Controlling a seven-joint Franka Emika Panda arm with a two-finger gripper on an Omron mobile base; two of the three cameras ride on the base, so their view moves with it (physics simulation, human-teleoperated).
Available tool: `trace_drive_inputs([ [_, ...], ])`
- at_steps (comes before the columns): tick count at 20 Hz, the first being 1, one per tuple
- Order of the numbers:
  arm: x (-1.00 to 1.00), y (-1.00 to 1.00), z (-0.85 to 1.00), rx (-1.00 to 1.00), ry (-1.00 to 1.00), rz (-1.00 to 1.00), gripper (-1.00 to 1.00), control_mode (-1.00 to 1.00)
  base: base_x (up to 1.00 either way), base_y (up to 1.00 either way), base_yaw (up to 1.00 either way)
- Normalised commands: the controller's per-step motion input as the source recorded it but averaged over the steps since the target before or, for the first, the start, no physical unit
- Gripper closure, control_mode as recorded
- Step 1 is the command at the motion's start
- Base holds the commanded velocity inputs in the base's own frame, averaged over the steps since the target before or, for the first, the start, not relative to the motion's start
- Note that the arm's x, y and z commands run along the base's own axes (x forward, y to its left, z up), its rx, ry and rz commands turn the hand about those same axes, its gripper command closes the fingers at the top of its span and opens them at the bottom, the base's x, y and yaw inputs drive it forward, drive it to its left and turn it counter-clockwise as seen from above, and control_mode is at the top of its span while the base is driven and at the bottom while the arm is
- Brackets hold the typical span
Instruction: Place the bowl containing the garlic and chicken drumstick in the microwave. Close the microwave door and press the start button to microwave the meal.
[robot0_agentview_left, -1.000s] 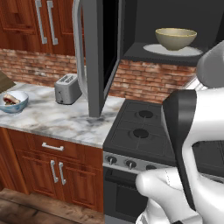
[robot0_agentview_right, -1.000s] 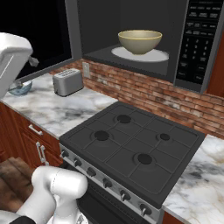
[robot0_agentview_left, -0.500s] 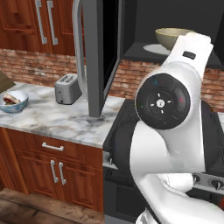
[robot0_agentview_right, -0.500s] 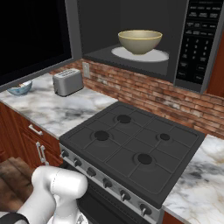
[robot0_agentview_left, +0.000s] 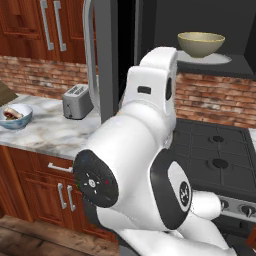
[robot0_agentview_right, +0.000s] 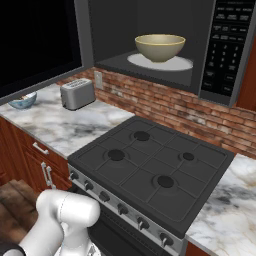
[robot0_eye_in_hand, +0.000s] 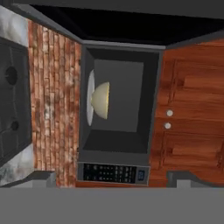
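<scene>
- Bowl (robot0_agentview_right: 159, 47) sits on the turntable inside the microwave (robot0_agentview_right: 150, 70); the food bowl is still on the counter
- Microwave door (robot0_agentview_left: 107, 60) stands open at nine o'clock; fetching the food bowl comes next
- Pincer (robot0_eye_in_hand: 111, 179) spread wide, empty

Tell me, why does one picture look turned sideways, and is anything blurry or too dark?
Hand view: rolled with the hand, so the microwave lies on its side, bowl soft-edged. Left base view: the arm blocks the middle. Right base view: sharp, evenly lit; the door glass is plain black, without glare.
</scene>
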Motion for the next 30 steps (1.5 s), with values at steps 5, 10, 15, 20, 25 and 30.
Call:
trace_drive_inputs([
  [5, -0.11, 0.69, 0.00, -0.20, -0.06, 0.00, -1.00, -1.00, 0.00, 0.00, 0.00],
  [10, -0.10, 0.63, -0.07, -0.14, -0.08, 0.00, -1.00, -1.00, 0.00, 0.00, 0.00],
  [15, 0.00, 0.56, -0.08, -0.04, -0.02, 0.00, -1.00, -1.00, 0.00, 0.00, 0.00],
  [20, 0.09, 0.36, -0.08, 0.00, 0.00, -0.02, -1.00, -1.00, 0.00, 0.00, 0.00],
  [25, 0.25, 0.34, -0.11, 0.00, 0.00, -0.05, -1.00, -1.00, 0.00, 0.00, 0.00],
  [30, 0.50, 0.21, -0.12, 0.00, 0.00, -0.07, -1.00, -1.00, 0.00, 0.00, 0.00],
])
